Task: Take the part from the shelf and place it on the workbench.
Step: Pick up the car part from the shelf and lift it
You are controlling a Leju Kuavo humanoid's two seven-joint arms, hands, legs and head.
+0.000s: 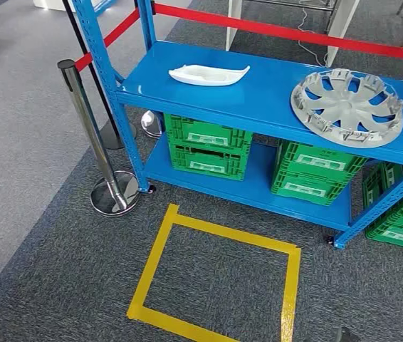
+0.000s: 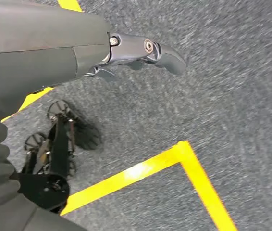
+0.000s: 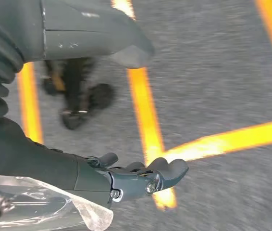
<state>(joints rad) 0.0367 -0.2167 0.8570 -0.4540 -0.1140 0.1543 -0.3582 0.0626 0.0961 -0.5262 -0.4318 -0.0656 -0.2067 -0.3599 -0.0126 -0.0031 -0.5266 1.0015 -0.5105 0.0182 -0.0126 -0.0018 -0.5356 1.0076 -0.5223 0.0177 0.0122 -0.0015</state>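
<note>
From the head view, a blue shelf point(image 1: 263, 92) stands ahead on grey carpet; on its top level lie a white part point(image 1: 208, 74) toward the left and a silver hubcap point(image 1: 347, 105) toward the right, well apart. Green crates point(image 1: 208, 146) sit on the lower level. A chrome post point(image 1: 100, 142) with a red belt stands beside the shelf's left leg, and a yellow tape square point(image 1: 216, 274) marks the floor in front. In the left wrist view, the left hand point(image 2: 91, 53) hangs over carpet and tape, fingers stretched out and apart, holding nothing. In the right wrist view, the right hand point(image 3: 127, 178) hangs likewise, fingers extended, empty, above yellow tape lines.
</note>
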